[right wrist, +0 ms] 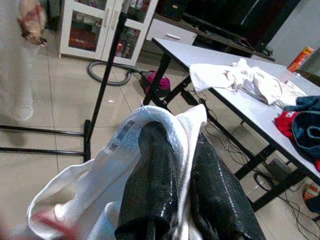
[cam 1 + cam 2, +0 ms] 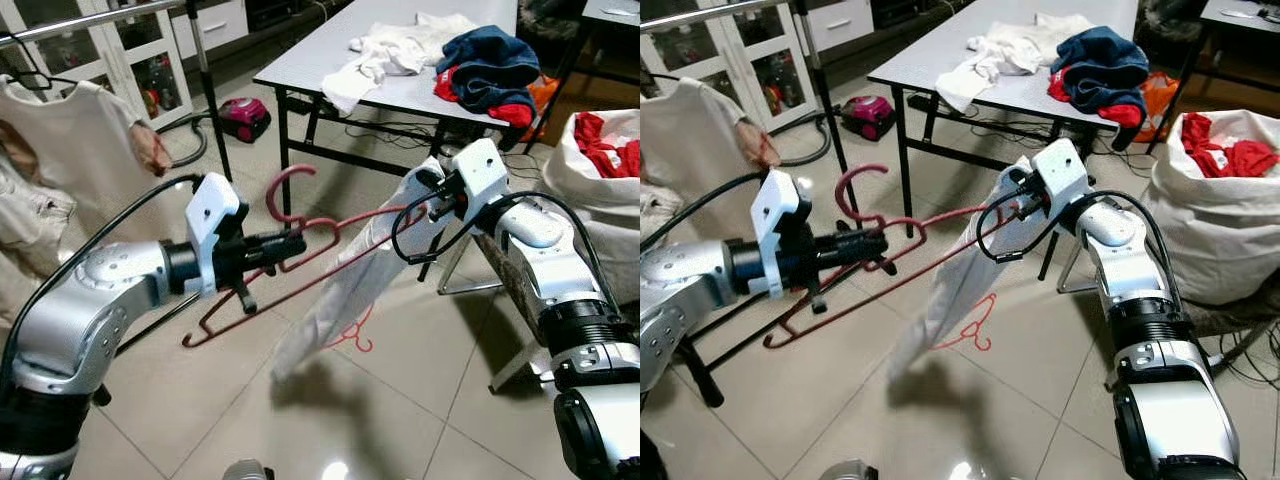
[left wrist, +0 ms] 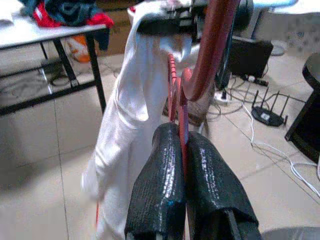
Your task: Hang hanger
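Left eye view shows a big white sack (image 2: 610, 215) just past the far right end of the grey table (image 2: 400, 90), and it has red clothes (image 2: 605, 150) inside it. On the table lie a pile of white clothes (image 2: 385, 55) and a blue and red heap (image 2: 490, 70). I hold the red hanger (image 2: 300, 262) out over the floor tiles, in front of the table and higher than its top. My left gripper (image 2: 298, 243) has its two black fingers (image 3: 165, 190) pressed together on the thin red neck of the hanger, right under the hook. The hook curls up and away from me. The hanger's long bar runs in a slant, low on my left side and climbing toward my right gripper (image 2: 432, 200). That gripper sits near the table's front leg, and its fingers are pinching the top of a white garment (image 2: 345, 290), which hangs down from there toward the floor. A second, thin red hanger (image 2: 352, 338) lies on the floor near the bottom of the garment. In the right wrist view there is a small label (image 1: 125, 136) with dark print on the white cloth, but I cannot read it. To the left of the table stands a clothes rack (image 2: 205, 90) with a cream shirt (image 2: 75, 165) on it, and a pink vacuum (image 2: 245, 117) sits on the floor near the table's left leg.
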`<state>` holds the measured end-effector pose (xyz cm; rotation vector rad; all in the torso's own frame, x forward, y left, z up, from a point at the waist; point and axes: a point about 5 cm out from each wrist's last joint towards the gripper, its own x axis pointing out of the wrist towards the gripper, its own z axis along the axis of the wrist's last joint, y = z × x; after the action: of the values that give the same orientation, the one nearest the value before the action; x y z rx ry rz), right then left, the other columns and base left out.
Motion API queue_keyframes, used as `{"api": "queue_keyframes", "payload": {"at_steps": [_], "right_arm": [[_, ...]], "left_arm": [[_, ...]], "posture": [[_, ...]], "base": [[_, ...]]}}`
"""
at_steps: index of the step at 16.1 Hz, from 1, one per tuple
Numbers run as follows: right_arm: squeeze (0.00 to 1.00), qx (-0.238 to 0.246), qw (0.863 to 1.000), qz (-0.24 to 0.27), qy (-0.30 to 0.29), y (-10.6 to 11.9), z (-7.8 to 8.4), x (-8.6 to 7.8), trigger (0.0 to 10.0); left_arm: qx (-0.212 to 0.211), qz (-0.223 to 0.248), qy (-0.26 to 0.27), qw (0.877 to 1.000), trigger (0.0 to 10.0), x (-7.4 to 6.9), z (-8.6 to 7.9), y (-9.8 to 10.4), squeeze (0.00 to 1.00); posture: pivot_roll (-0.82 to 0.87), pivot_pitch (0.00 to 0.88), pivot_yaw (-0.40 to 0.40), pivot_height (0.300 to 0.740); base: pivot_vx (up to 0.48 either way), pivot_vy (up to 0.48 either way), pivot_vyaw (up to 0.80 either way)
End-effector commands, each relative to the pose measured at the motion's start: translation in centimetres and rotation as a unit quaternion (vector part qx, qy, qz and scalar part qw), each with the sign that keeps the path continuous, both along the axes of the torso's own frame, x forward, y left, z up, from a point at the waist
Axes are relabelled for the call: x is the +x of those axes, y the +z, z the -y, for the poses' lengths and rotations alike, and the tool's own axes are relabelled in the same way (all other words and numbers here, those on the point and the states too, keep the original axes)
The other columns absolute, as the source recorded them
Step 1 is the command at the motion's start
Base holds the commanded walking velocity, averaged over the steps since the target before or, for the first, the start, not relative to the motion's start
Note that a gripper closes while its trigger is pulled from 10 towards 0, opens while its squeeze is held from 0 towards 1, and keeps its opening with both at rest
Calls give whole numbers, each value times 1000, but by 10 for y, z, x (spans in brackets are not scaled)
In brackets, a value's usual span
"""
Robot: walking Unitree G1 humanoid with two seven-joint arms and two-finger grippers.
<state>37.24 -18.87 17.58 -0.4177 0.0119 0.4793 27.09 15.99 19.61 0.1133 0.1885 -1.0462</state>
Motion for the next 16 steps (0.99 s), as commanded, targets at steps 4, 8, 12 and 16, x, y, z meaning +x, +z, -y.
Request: {"api": "queue_keyframes", "payload": {"at_steps": [4,8,12,16], "right_arm": [[0,-1,1000,14,0,9,2,1,10000],[0,-8,1000,13,-6,10,13,-3,10000],[0,-15,1000,18,-2,14,19,-8,10000],[0,-14,999,31,16,22,11,-12,10000]], "left_arm": [[4,6,2,1000,10000,-1,-4,4,0],[12,12,19,1000,10000,5,-12,6,0],[11,14,29,999,10000,11,-12,4,0],[7,13,20,1000,10000,13,-3,1,0]], "posture": [[11,0,24,740],[9,0,23,740],[-5,0,26,740],[-24,0,28,740]], "base": [[0,0,0],[0,0,0],[0,0,0],[0,0,0]]}}
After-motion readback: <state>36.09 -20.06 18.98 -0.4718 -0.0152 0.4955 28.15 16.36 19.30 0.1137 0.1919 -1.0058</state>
